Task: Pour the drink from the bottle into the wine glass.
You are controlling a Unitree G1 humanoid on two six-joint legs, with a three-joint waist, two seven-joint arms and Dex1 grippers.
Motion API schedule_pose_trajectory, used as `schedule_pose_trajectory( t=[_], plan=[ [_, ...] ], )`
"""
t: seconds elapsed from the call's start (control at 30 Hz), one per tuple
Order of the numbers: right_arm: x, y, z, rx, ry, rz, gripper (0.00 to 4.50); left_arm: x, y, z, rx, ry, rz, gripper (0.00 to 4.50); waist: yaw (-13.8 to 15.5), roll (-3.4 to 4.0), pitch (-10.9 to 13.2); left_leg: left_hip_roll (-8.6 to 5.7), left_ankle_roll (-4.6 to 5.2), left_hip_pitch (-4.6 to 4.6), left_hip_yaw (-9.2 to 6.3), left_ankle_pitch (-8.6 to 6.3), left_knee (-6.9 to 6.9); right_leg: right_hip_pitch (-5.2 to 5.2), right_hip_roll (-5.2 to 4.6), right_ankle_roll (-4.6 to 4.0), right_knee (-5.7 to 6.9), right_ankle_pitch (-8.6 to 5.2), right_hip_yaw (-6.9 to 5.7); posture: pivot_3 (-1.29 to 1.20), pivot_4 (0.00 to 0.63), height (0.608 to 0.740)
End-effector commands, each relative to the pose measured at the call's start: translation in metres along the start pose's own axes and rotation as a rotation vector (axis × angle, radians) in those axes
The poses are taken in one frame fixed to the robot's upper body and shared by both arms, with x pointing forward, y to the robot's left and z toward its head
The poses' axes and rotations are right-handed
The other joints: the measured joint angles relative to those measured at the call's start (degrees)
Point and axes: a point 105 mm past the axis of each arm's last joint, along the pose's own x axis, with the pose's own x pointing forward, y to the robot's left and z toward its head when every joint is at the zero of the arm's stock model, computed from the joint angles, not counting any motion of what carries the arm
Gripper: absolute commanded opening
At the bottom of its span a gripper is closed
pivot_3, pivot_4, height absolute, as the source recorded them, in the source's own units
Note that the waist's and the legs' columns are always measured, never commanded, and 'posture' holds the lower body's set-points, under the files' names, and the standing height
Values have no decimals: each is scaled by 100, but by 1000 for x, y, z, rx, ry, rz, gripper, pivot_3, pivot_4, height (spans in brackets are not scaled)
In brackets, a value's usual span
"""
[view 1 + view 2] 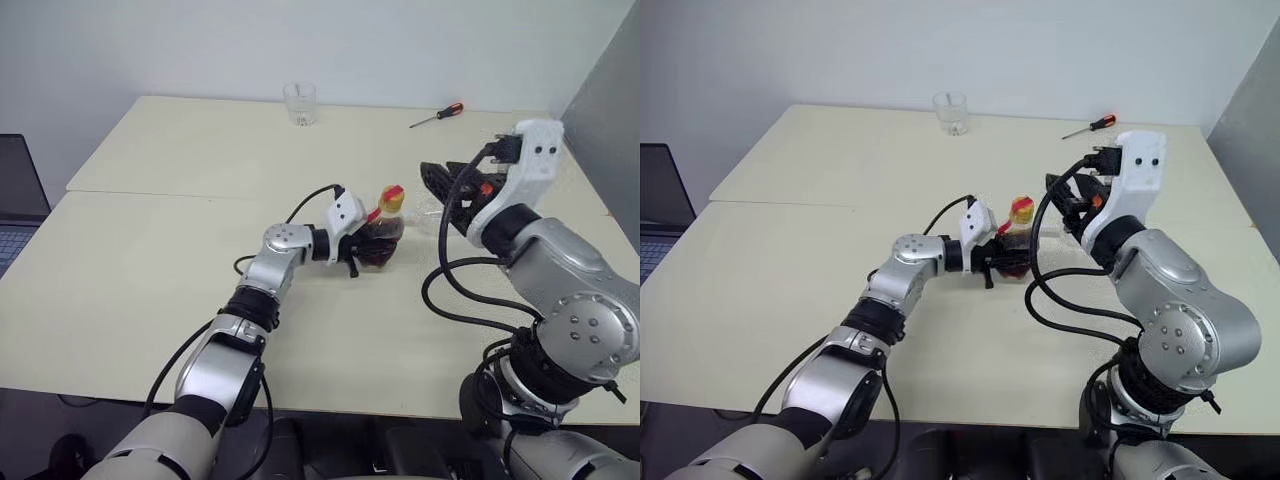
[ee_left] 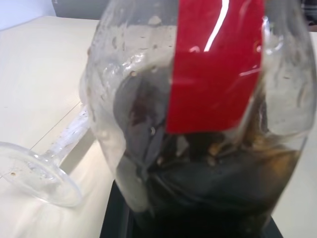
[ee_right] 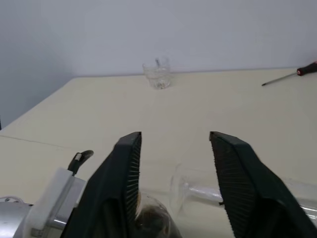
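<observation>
Bottle (image 1: 383, 236): small squat clear plastic, dark cola inside, clamped in left gripper (image 1: 358, 250). Light, slippery, squashable; hold the body. Clear stemmed wine glass (image 2: 44, 168), fragile, lies toppled just beyond; right gripper (image 3: 173, 183) parted, empty.

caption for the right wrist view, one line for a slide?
Open right gripper above a wine glass lying on its side; tumbler and screwdriver beyond.

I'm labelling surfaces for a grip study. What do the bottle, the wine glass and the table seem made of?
Bottle: clear thin plastic, probably; glossy wall with dents and droplets, red label. Wine glass: clear glass, it seems; smooth shiny foot and stem, lying on its side. Table: matte cream top, maybe laminate; no grain visible.
</observation>
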Motion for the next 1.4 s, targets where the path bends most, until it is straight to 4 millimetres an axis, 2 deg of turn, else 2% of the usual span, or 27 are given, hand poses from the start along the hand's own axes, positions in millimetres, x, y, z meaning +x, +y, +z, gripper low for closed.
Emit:
schedule_pose_trajectory(
  t=[0.03, 0.1, 0.23, 0.33, 0.37, 0.43, 0.77, 0.97, 1.13, 1.4],
  plan=[
    [4, 15, 3, 1, -19, 35, 3712, 2, 4, 22, 60, -61, 6, 668, -1, 0, 0, 0, 0, 0, 1, 0, 0, 0, 0, 0, 1, 0, 1, 0, 150, 740],
    [8, 23, 2, 15, -20, 56, 3725, 3, 4, 23, 60, -62, 6, 668, -4, 0, 0, 0, 0, 0, 1, 0, 0, 0, 0, 0, 1, 0, 2, 0, 150, 740],
    [20, 30, -16, 27, 27, 59, 3725, 3, 4, 23, 59, -65, 4, 668, -2, 0, 0, 0, 0, 0, 1, 0, 1, 0, 0, 0, 0, 0, 1, 0, 150, 740],
    [24, 34, -18, 30, 22, 73, 3725, 4, 4, 23, 59, -65, 5, 668, 1, 0, 0, -1, 0, -1, 3, 0, 2, 0, -1, 0, -1, 0, 3, 0, 150, 740],
    [25, 34, -17, 30, 19, 76, 4104, 3, 4, 23, 60, -65, 5, 668, 2, 0, 0, -1, 0, -1, 3, 0, 2, 0, -1, 0, -1, 0, 3, 0, 150, 740],
    [27, 34, -17, 29, 15, 77, 4500, 3, 4, 23, 59, -65, 6, 668, 1, 0, 0, -1, 0, -1, 3, 0, 1, 0, -1, 0, -1, 0, 2, 0, 150, 740],
    [32, 29, -22, -7, 30, 59, 4500, 1, 3, 22, 58, -63, 9, 668, 1, 0, 0, 0, 0, 0, 3, 0, 1, 0, -1, 0, -1, 0, 1, 0, 150, 740],
    [48, 21, -25, -8, 36, 19, 4500, 2, 3, 23, 58, -65, 8, 668, 0, 0, 0, 0, 0, 0, 4, 0, 1, 0, -1, 0, 0, 0, 1, 0, 150, 740],
    [52, 17, -28, 3, 29, 12, 4500, 1, 3, 24, 57, -66, 8, 668, 1, 0, 0, 0, 0, -1, 6, 0, 0, 0, -1, 0, -3, 0, 3, 0, 150, 740],
    [50, 10, -18, 44, -6, 3, 4500, 0, 4, 26, 55, -70, 13, 668, 1, 0, 0, 1, 0, 0, 6, 0, 1, 0, -1, 0, -2, 0, 3, 0, 150, 740]
  ],
)
